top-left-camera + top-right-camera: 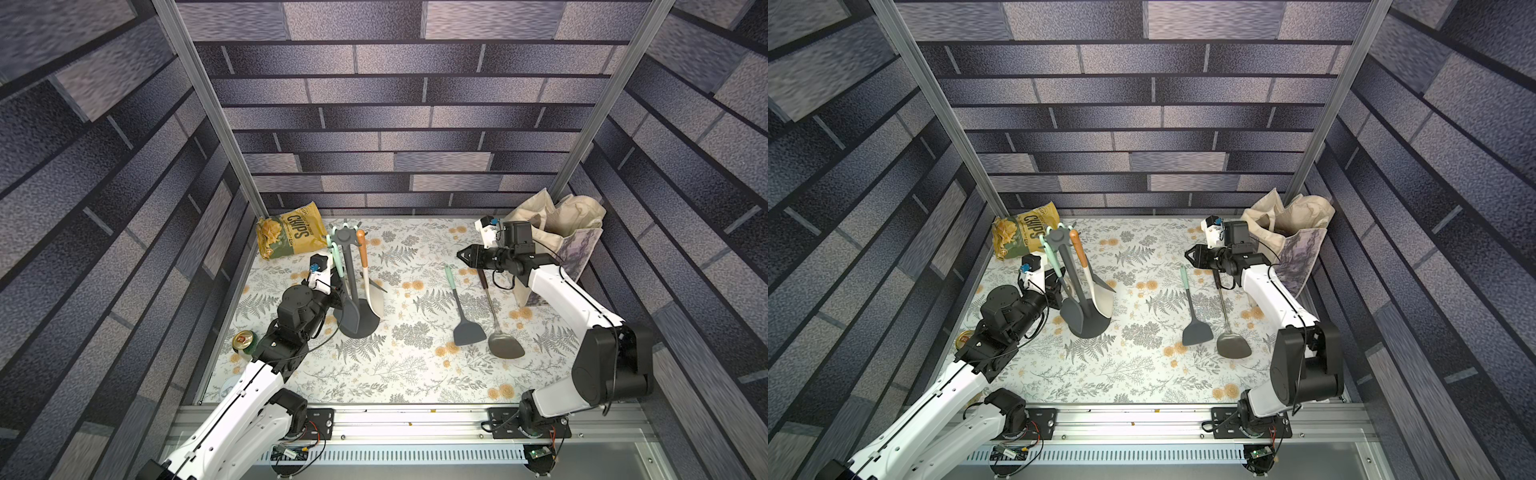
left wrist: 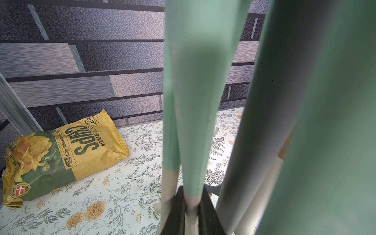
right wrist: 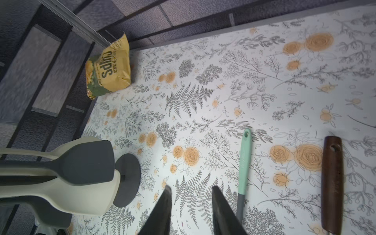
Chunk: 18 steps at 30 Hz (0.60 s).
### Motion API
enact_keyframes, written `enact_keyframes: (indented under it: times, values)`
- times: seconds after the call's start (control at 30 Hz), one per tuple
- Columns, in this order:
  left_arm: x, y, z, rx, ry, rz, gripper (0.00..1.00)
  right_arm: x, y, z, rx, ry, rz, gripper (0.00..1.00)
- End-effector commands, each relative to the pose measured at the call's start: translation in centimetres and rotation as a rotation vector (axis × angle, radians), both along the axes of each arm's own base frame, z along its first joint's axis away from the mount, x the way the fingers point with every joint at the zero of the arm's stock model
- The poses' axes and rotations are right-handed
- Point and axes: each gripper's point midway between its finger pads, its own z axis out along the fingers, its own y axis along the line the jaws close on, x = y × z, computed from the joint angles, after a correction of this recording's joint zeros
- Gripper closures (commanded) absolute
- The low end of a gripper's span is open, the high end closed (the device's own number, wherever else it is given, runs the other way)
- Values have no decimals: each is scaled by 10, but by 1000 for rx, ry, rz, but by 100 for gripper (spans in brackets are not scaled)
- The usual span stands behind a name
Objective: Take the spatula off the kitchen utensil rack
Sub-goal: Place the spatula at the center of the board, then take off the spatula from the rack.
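Note:
The dark grey kitchen utensil rack (image 1: 351, 266) stands at the left of the table, with its round base (image 1: 1090, 328) on the cloth. A mint-handled spatula (image 1: 337, 262) with a dark grey head (image 3: 87, 162) hangs from the rack's crown. My left gripper (image 1: 337, 286) is shut on its handle; in the left wrist view the jaws (image 2: 191, 207) pinch the handle where mint turns pale. An orange-handled, cream-headed spatula (image 1: 365, 270) hangs on the rack's other side. My right gripper (image 1: 460, 254) hovers open over the table, with nothing between its fingertips (image 3: 190, 188).
Two utensils lie on the cloth at the right: a mint-handled grey spatula (image 1: 461, 307) and a wooden-handled metal turner (image 1: 498, 328). A chips bag (image 1: 291, 237) lies at the back left, a cloth tote (image 1: 557, 232) at the back right, and a can (image 1: 243, 341) beside the left arm.

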Motion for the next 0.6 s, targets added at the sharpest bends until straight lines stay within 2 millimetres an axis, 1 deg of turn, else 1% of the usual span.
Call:
enact_keyframes:
  times: [0.0,0.1,0.13,0.2,0.37,0.5,0.57]
  values:
    - [1,-2,8,-30,-6,-7,89,-14,37,47,122,-178,149,63]
    - [1,-2,9,-40,-9,-7,89,-28,56,65,141,-244,216,61]
    - [1,-2,9,-41,-7,-5,89,-34,59,54,139,-226,228,61]
    - [1,-1,10,-46,-10,-4,90,-40,69,62,155,-259,261,60]
    - [1,-2,11,-59,-10,-3,90,-52,86,78,216,-324,305,57]
    - [1,-2,10,-60,-8,-3,90,-61,104,89,272,-356,354,56]
    - [1,-2,10,-58,-7,-2,90,-65,112,91,278,-369,375,55]
